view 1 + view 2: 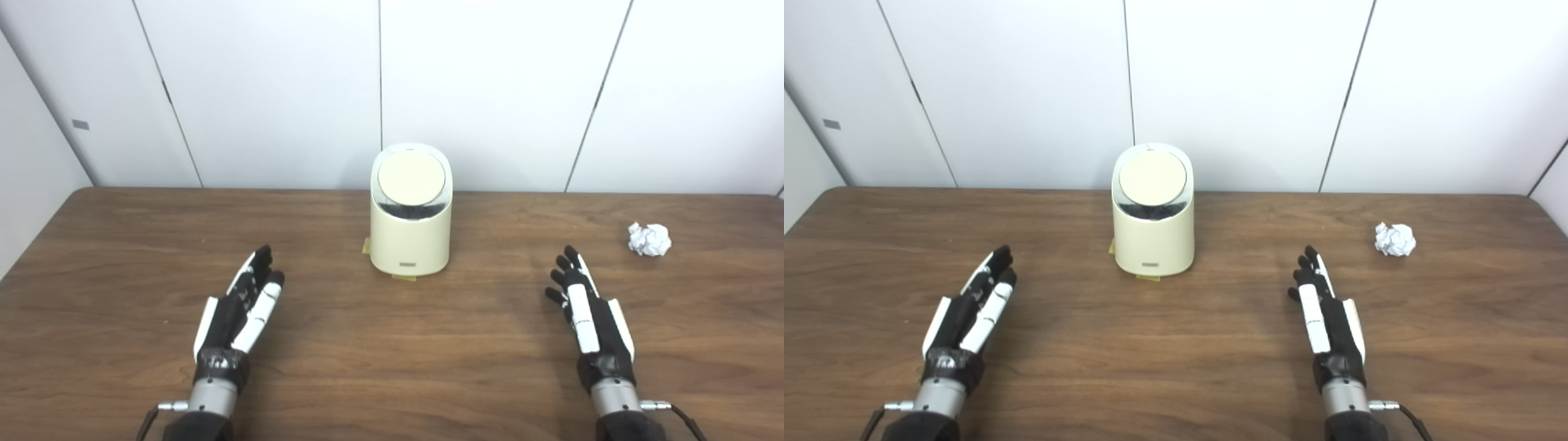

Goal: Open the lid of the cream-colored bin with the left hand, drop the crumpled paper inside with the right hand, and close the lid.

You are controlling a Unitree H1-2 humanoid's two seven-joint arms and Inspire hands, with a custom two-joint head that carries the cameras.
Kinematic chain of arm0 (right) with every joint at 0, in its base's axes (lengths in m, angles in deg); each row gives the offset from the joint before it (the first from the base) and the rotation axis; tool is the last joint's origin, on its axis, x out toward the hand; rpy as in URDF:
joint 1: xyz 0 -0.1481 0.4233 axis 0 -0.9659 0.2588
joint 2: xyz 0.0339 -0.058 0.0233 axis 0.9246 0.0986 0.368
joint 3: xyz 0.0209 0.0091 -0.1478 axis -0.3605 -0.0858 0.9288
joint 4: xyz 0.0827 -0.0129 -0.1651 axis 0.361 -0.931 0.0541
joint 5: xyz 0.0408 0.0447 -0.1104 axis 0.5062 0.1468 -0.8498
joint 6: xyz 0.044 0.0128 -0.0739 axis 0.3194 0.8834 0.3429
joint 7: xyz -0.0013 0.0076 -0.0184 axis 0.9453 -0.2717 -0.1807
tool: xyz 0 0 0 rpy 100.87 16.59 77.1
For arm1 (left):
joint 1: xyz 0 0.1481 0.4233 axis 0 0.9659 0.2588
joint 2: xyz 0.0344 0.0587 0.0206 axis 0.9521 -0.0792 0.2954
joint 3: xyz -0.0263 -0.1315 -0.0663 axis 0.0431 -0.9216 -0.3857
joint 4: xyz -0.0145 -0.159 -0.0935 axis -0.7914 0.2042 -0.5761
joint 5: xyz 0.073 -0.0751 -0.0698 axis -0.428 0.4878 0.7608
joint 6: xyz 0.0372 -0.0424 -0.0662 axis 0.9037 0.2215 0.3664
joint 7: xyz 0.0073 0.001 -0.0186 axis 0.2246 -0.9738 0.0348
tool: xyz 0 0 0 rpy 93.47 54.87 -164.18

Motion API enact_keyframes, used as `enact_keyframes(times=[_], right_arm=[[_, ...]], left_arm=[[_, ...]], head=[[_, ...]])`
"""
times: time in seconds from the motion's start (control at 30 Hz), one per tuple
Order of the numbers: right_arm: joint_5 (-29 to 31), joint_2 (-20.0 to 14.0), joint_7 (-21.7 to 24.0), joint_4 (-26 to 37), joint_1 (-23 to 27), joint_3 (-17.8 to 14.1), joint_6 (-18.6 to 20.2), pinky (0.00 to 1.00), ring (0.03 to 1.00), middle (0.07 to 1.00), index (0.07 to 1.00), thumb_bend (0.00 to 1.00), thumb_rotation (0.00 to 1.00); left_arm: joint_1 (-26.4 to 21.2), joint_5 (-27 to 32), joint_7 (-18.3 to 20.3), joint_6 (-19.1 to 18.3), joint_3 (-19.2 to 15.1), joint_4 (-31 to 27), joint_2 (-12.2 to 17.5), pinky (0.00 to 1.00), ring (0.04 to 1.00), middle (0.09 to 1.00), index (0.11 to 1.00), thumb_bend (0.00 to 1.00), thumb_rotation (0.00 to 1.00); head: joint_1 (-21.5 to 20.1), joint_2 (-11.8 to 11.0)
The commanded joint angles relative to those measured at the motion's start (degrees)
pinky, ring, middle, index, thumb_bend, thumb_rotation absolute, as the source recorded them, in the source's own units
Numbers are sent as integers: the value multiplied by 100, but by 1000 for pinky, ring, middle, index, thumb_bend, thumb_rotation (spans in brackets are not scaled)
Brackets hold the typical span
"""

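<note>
The cream-colored bin [411,236] stands upright near the table's far middle, its round lid [411,178] down. A white ball of crumpled paper [649,239] lies on the table to the right of the bin. My left hand [242,306] moves low over the table, in front of the bin and to its left, fingers stretched out and holding nothing. My right hand [588,312] hovers in front of the bin and to its right, also stretched out and empty, a short way nearer to me than the paper and left of it.
The brown wooden table [392,343] runs to a white panelled wall [490,86] just behind the bin. Small yellow tape tabs [404,278] stick out at the bin's base.
</note>
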Motion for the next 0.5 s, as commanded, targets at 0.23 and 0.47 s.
enact_keyframes(times=[0.23,0.47], right_arm=[[-234,-123,28,66,253,115,-17,832,911,941,964,484,1000],[-384,-137,60,92,269,238,23,793,899,930,958,483,1000]], left_arm=[[-1867,-480,114,-1106,273,-264,564,972,930,906,906,809,345],[-2812,-1226,698,-1198,653,231,939,901,922,912,919,844,262]], head=[[69,8],[85,19]])
